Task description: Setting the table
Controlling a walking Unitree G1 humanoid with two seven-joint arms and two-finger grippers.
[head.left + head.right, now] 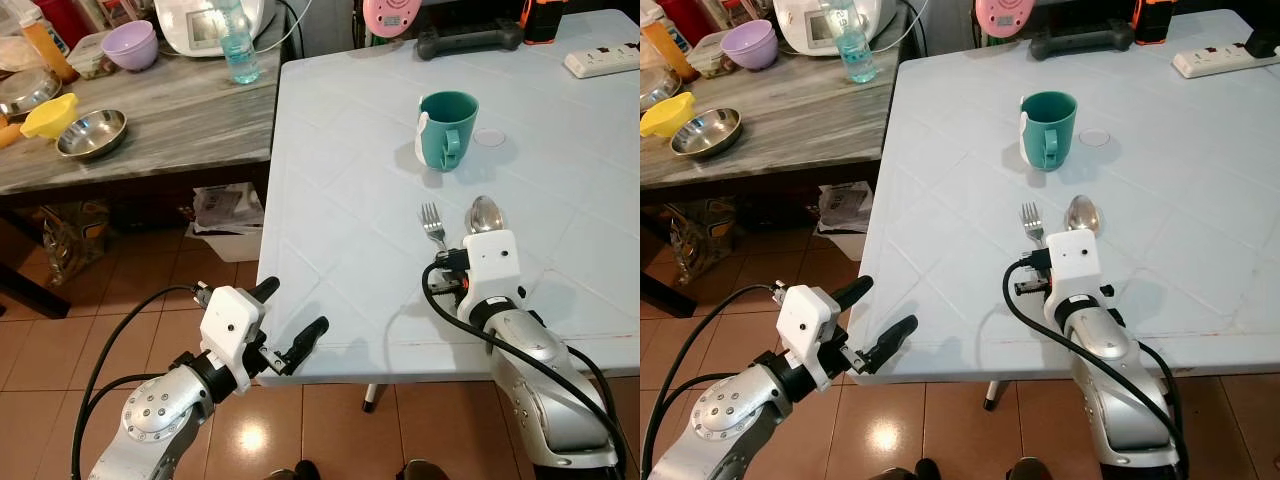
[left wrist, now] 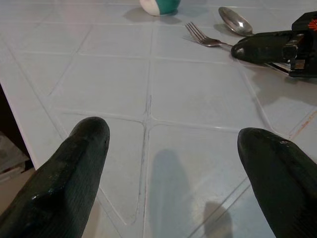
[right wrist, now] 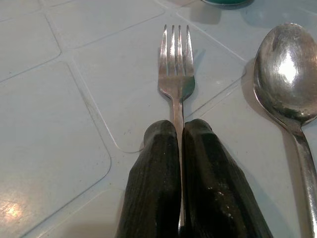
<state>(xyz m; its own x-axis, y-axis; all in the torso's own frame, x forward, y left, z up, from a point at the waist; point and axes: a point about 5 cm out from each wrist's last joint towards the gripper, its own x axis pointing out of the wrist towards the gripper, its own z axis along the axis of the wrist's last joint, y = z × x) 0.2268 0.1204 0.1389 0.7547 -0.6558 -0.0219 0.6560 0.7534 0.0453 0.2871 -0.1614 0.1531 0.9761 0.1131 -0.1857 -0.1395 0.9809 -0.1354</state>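
A silver fork [image 3: 176,64] lies on the pale blue table [image 1: 340,190], tines pointing toward the teal mug [image 1: 447,130]. My right gripper [image 3: 179,131] is shut on the fork's handle, low over the table near its front edge. A silver spoon [image 3: 287,74] lies just to the right of the fork [image 1: 433,224]. My left gripper [image 1: 290,312] hangs open and empty at the table's front left corner, and its wrist view looks across the tabletop between its fingers [image 2: 74,168].
A grey side table [image 1: 180,120] stands to the left with a steel bowl [image 1: 92,133], a yellow funnel [image 1: 48,115], a purple bowl [image 1: 131,44] and a water bottle [image 1: 238,45]. A power strip [image 1: 603,60] lies at the far right.
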